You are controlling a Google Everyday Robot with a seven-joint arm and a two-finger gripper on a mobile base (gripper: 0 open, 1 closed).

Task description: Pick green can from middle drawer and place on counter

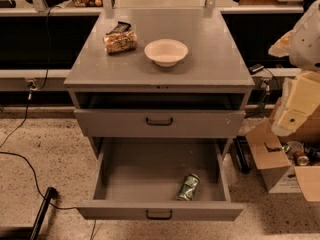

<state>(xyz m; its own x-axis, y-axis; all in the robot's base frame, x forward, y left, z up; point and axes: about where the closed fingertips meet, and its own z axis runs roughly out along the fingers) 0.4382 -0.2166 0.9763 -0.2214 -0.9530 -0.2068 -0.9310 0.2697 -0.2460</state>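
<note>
Camera view looks down on the grey cabinet from the front, and my gripper [296, 106] hangs at the right edge, pale and cream coloured, above the cardboard box [280, 171] and well apart from the cabinet; whether it is spread or closed I am not able to say. The middle drawer [145, 171] is pulled out fully toward the camera, with its small dark bar handle [159, 214] on the front wall. The green can [188, 187] lies on its side inside this drawer, in the front right part, near the front wall, turned a little diagonal with one silver end pointing to the back right. It has pale markings on the green, but I cannot read any brand or word on them. The drawer front above [160, 123] is partly open. On the counter [215, 64] stand a white bowl [166, 51] near the middle and a snack bag [120, 40] just to the left of it, apart from it; the print of the bag is not readable. Inside the cardboard box a reddish can [301, 158] is seen among other clutter. A black cable [22, 164] runs over the speckled floor at the left.
</note>
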